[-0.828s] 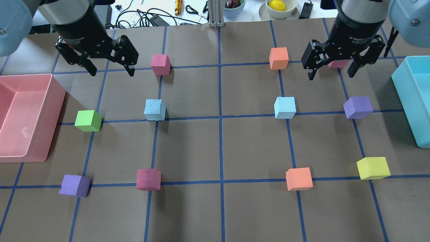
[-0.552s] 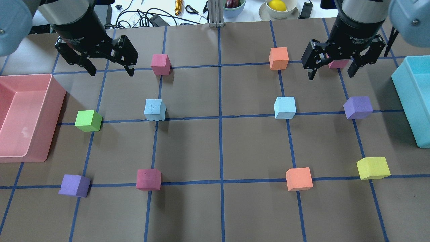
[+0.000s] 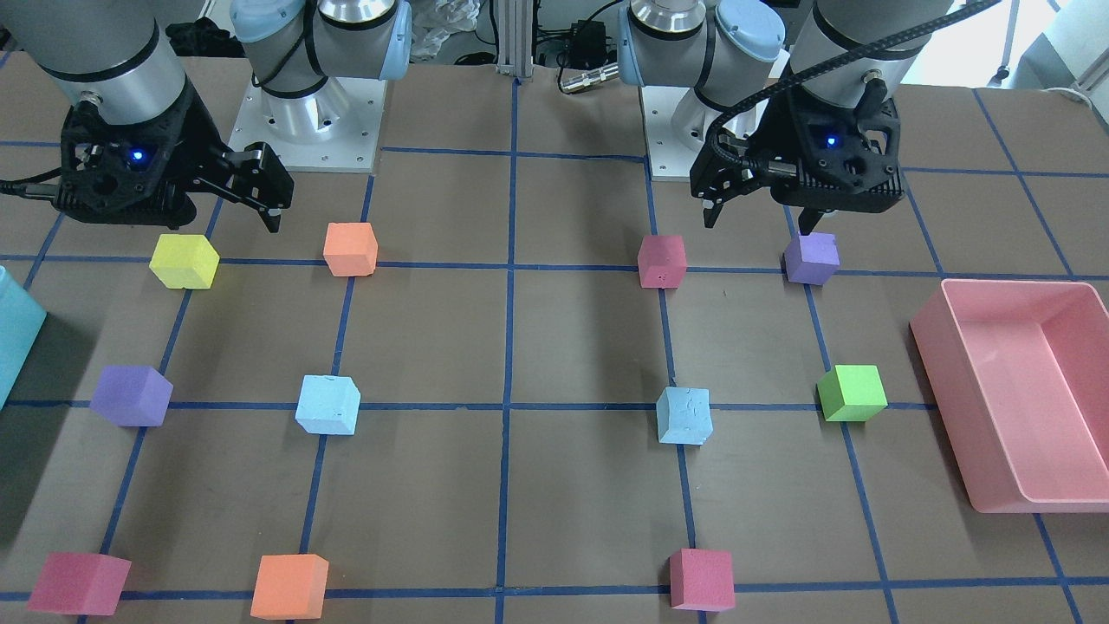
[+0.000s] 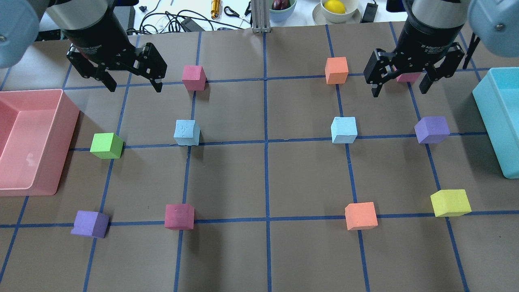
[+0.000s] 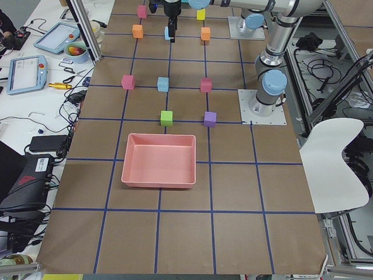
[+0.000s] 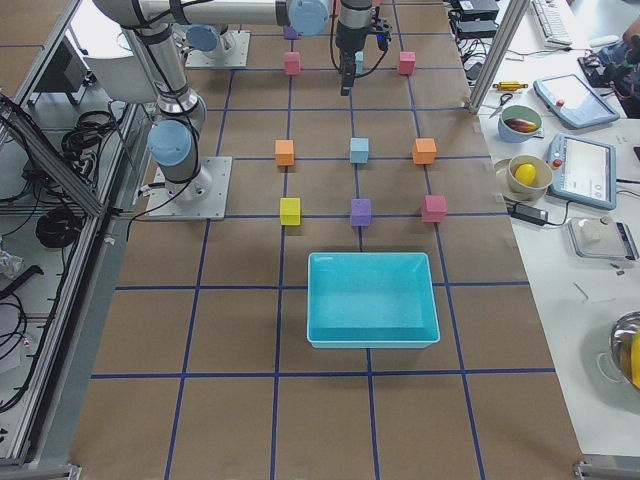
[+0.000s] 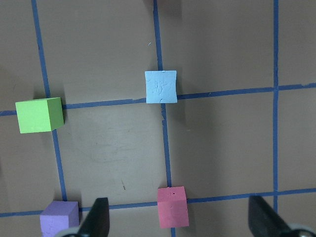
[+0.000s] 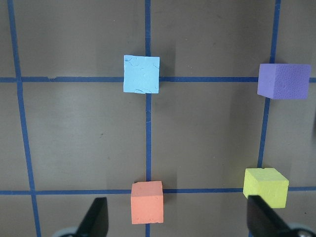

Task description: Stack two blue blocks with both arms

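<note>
1. My left gripper (image 4: 134,87) hangs above the table (image 4: 267,178), jaws spread wide, empty.
2. My right gripper (image 4: 399,91) is likewise apart, holding nothing.
3. In the overhead view, the first blue block (image 4: 187,132) sits at 4 o'clock from the left gripper. The second blue block (image 4: 344,129) sits at 8 o'clock from the right gripper. They are well apart and unstacked.

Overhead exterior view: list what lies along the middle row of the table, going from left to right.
pink bin → green cube → left-hand blue block → right-hand blue block → purple cube → cyan bin
</note>
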